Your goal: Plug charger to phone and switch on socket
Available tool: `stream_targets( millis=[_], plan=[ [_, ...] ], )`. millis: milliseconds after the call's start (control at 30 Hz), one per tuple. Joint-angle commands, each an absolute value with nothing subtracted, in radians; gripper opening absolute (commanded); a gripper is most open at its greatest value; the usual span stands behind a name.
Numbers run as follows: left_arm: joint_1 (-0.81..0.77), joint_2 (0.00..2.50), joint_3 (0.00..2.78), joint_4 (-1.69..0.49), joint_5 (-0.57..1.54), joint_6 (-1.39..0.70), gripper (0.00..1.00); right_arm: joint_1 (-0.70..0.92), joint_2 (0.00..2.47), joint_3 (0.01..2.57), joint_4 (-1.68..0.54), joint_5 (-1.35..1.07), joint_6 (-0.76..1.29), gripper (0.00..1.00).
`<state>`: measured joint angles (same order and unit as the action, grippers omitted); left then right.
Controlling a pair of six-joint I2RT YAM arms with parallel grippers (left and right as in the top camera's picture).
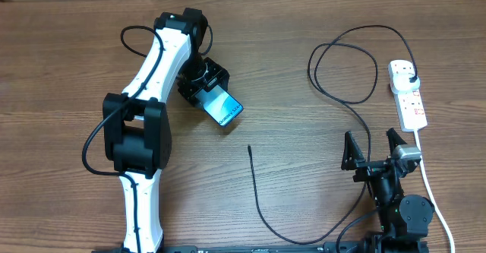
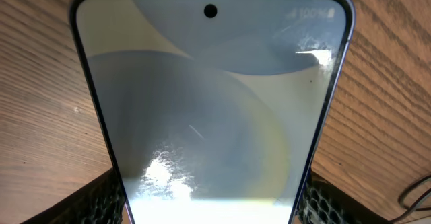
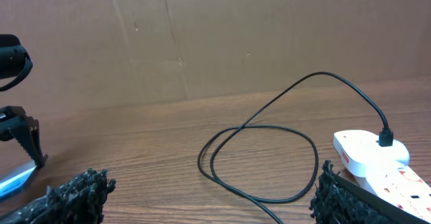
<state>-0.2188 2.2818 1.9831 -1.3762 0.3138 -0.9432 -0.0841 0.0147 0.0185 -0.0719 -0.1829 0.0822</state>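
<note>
The phone (image 1: 225,110) could slip from the left jaws gripping it, and the open right jaws could miss the thin cable (image 1: 252,166) lying well apart.

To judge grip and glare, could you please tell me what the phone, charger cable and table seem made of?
The phone: glossy glass face, by its bright reflections; dark frame, material unclear. The charger cable: matte black, probably rubbery plastic, lying in loose curves. The table: wood or wood-look laminate, with visible grain.
</note>
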Motion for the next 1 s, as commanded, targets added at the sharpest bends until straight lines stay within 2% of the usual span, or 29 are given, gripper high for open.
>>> stream_targets(
  millis=[0, 300, 700, 833, 967],
  plan=[
    [-0.224, 2.23, 2.013, -1.383, 0.376, -0.958, 0.04, -0.079, 0.003, 0.008, -0.062, -0.176, 0.083, 1.0],
    [-0.223, 2.23, 2.013, -1.38, 0.362, -0.958, 0.04, -0.079, 0.003, 0.008, 0.022, -0.178, 0.083, 1.0],
    [-0.223, 2.23, 2.013, -1.38, 0.363, -0.957, 0.04, -0.079, 0.018, 0.05, -0.041, -0.21, 0.082, 1.0],
    [-0.224, 2.23, 2.013, -1.38, 0.363, -0.957, 0.04, -0.079, 0.089, 0.11, -0.049, -0.21, 0.078, 1.0],
    [-0.224, 2.23, 2.013, -1.38, 0.363, -0.957, 0.04, -0.079, 0.28, 0.218, -0.064, -0.215, 0.071, 1.0]
  ],
)
